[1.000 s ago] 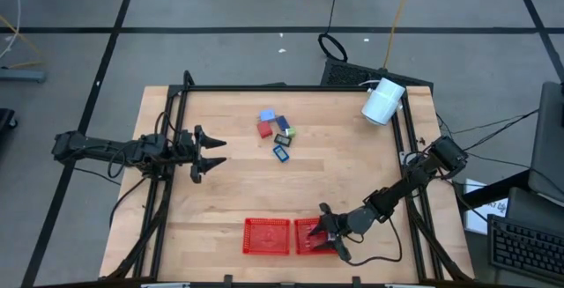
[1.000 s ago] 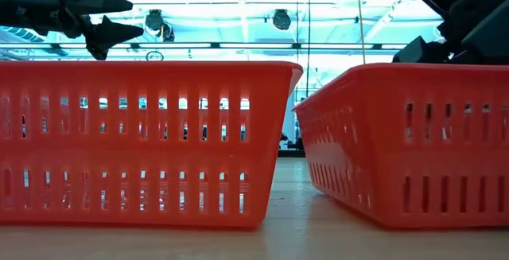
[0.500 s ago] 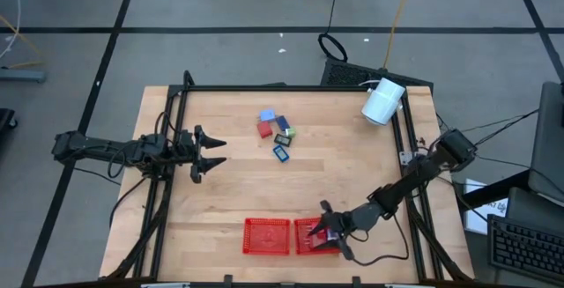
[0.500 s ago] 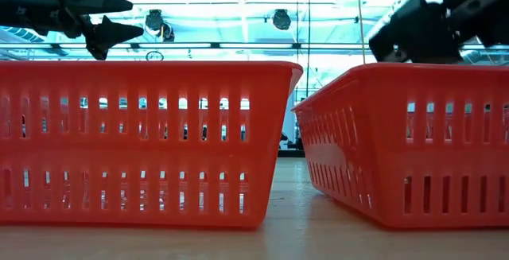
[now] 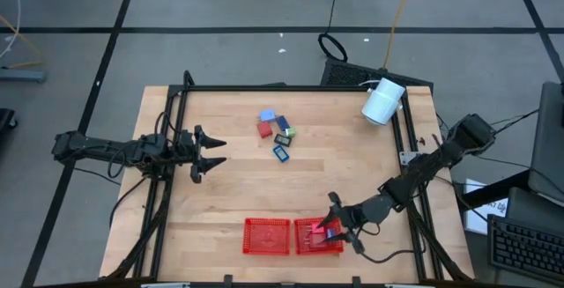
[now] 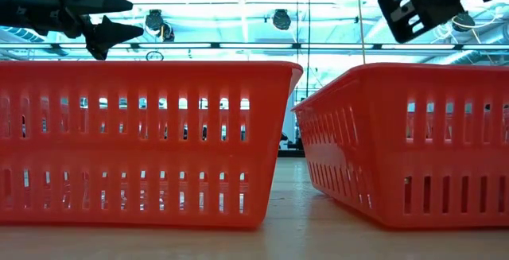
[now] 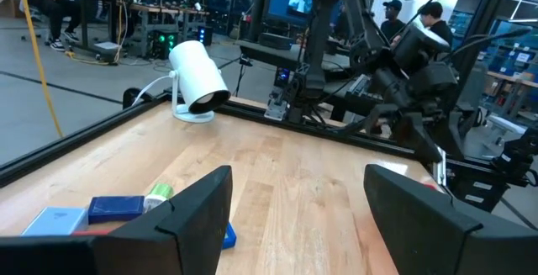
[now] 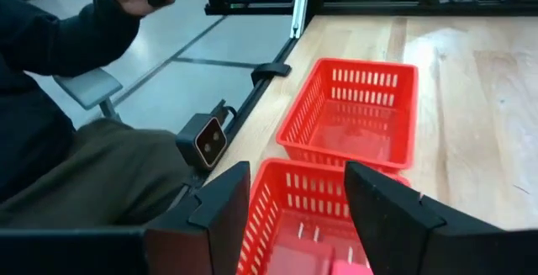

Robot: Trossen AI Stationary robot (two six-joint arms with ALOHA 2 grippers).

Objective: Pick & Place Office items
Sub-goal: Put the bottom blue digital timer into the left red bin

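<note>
Right gripper (image 5: pixel 342 227) open, empty, over right tray (image 5: pixel 308 244). Items (image 5: pixel 277 132) far across table; left gripper (image 5: pixel 209 154), open, nearer.

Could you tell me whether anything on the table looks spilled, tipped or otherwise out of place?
Nothing stands out: the office items sit clustered near the table's far edge, and both red trays stand upright side by side at the near edge.

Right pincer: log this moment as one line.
right pincer: open, empty, above right red basket | red block: in that basket | left pincer: open, waiting at table's left | loose blocks: on table
</note>
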